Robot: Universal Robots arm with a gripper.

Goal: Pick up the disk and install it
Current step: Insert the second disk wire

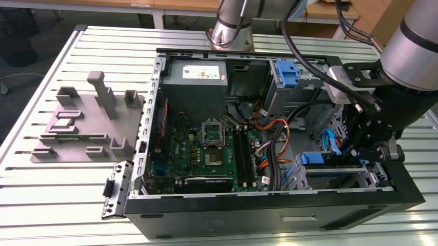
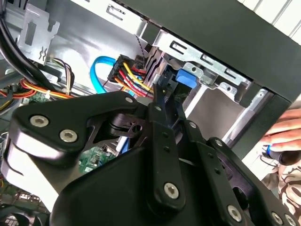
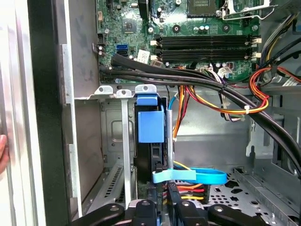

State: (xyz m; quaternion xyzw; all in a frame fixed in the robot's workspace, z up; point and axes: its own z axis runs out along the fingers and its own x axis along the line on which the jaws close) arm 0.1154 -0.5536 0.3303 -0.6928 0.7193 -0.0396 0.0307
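The disk (image 1: 320, 159) stands on edge in the drive bay at the front corner of the open computer case (image 1: 274, 210), on the exterior view's right. Its blue bracket (image 3: 150, 125) faces the first wrist camera, between the bay's metal rails. My gripper (image 1: 364, 154) reaches down into that bay. In both wrist views its black fingers (image 3: 173, 195) lie close together on the disk's rear edge (image 2: 184, 77), and the gripper (image 2: 165, 92) is slightly open. A blue data cable (image 3: 190, 176) loops right beside the fingertips.
A thick black cable bundle (image 3: 211, 92) and coloured power wires cross above the bay. The motherboard (image 1: 205, 154) and grey power supply (image 1: 195, 74) take up the rest of the case. A grey fixture (image 1: 89, 123) lies on the slatted table. A person's hand (image 2: 287, 127) rests outside the case wall.
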